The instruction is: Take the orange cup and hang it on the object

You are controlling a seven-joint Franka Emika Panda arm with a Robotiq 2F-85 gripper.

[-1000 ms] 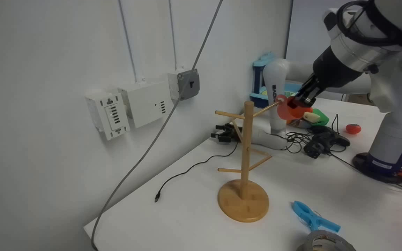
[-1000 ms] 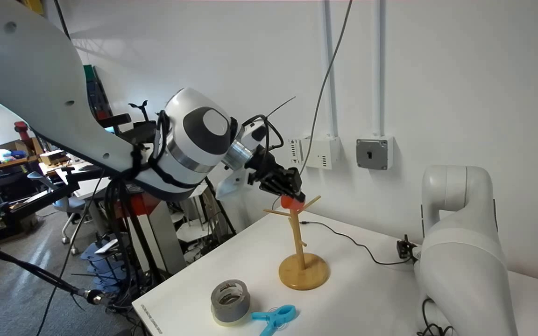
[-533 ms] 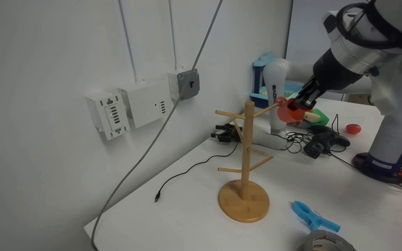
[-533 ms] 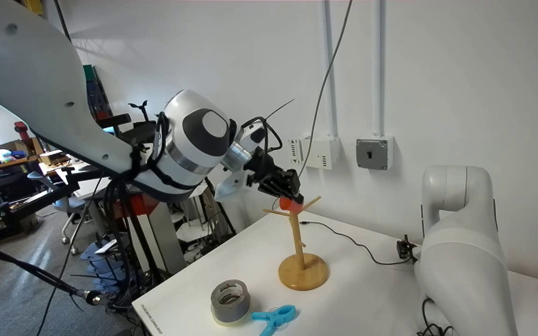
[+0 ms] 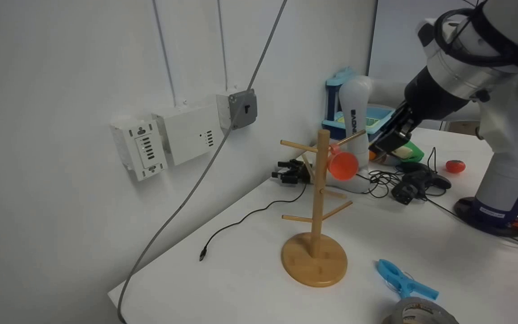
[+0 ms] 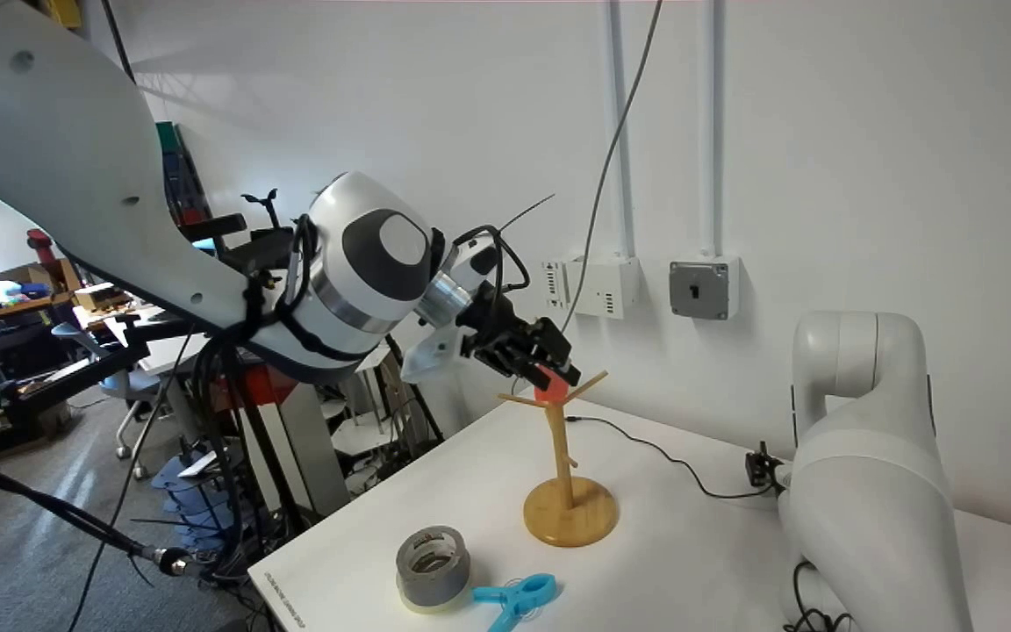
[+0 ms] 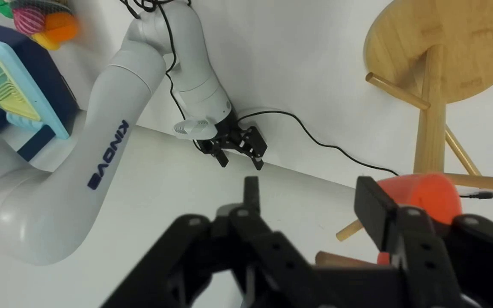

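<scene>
The orange cup (image 5: 343, 165) hangs by its handle from an upper peg of the object, a wooden mug tree (image 5: 317, 198) with a round base. It sits close to the pole, its mouth tipped sideways. My gripper (image 7: 308, 190) stands open with nothing between its fingers. In the wrist view the cup (image 7: 437, 196) lies outside the jaws, behind the right finger (image 7: 372, 209), which hides part of it. The gripper (image 5: 378, 146) is beyond the peg's outer end in an exterior view, apart from the cup. In an exterior view the gripper (image 6: 558, 377) partly covers the cup (image 6: 549, 391).
A flat blue plastic piece (image 6: 516, 597) and a grey tape roll (image 6: 433, 566) lie on the table in front of the stand. A second white arm (image 6: 874, 474) rests on the table, with a black cable (image 5: 250, 213) running from it. A dark game controller (image 5: 421, 182) lies farther back.
My gripper has opened and let go of the cup. The cup has slid along the peg towards the pole and swung down onto its handle. The arm has barely moved.
</scene>
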